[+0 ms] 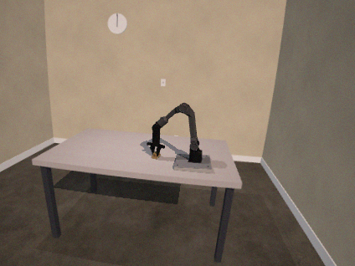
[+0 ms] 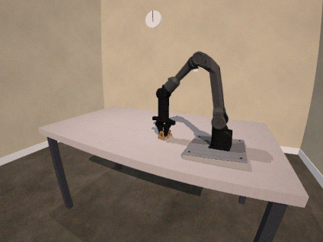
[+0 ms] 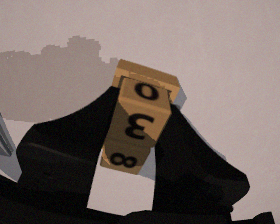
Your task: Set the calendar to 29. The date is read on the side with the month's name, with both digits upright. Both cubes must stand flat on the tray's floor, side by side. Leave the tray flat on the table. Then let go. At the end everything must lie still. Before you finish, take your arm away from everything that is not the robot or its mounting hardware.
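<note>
Calendar cube (image 1: 156,156), top view: a small tan block held low over the grey desk (image 1: 96,149), pinched in the gripper (image 1: 156,152) at the end of the dark arm (image 1: 184,109). The arm rises from a grey base plate (image 1: 180,166) near the desk's right end, arches over and points straight down. Whether the cube touches the desk cannot be told at this size. A round clock (image 1: 117,23) and a wall plate (image 1: 162,82) hang on the tan wall behind.

Exterior view: the gripper (image 2: 164,132) hangs vertical beside the base plate (image 2: 194,156), with the cube (image 2: 164,135) showing tan between and below its fingertips, close to the desk (image 2: 95,135). The arm (image 2: 206,65) casts a shadow toward the base. The clock (image 2: 153,18) sits high on the wall.

Wrist view: the gripper (image 3: 140,137) is clamped on the cube (image 3: 138,122), its two black fingers pressing opposite side faces. The cube is tilted; the faces seen carry the digits 0 and 3, with an 8 on the other cube, running from far to near. A second tan edge shows just behind the cube's far end; what it belongs to cannot be told. Desk surface (image 3: 219,41) fills the background.
</note>
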Robot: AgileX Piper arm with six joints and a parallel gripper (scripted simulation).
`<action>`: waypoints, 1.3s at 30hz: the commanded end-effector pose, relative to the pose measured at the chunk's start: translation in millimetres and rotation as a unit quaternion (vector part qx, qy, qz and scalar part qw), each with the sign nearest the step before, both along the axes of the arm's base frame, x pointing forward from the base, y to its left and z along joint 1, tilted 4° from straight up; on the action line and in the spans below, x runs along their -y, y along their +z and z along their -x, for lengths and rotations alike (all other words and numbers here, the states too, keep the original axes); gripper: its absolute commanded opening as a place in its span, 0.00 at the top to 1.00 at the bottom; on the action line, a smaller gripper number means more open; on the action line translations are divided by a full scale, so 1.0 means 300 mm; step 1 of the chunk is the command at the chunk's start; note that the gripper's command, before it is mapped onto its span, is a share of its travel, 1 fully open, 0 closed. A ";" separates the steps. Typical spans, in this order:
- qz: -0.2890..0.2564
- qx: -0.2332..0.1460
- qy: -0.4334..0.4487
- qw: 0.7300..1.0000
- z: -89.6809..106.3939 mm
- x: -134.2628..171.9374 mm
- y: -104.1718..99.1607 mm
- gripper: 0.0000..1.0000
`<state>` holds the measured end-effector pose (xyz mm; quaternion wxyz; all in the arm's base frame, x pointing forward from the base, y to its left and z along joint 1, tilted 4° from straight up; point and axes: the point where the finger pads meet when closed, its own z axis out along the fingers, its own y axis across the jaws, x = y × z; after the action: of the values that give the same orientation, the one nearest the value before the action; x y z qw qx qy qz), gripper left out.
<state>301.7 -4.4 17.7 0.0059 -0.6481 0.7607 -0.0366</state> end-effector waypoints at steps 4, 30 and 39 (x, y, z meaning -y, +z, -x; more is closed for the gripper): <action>0.001 -0.001 -0.001 1.000 0.002 0.002 -0.003 0.67; 0.001 -0.001 -0.001 1.000 0.002 0.002 -0.003 0.67; 0.001 -0.001 -0.001 1.000 0.002 0.002 -0.003 0.62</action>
<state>301.7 -4.5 17.6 0.0059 -0.6481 0.7607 -0.0367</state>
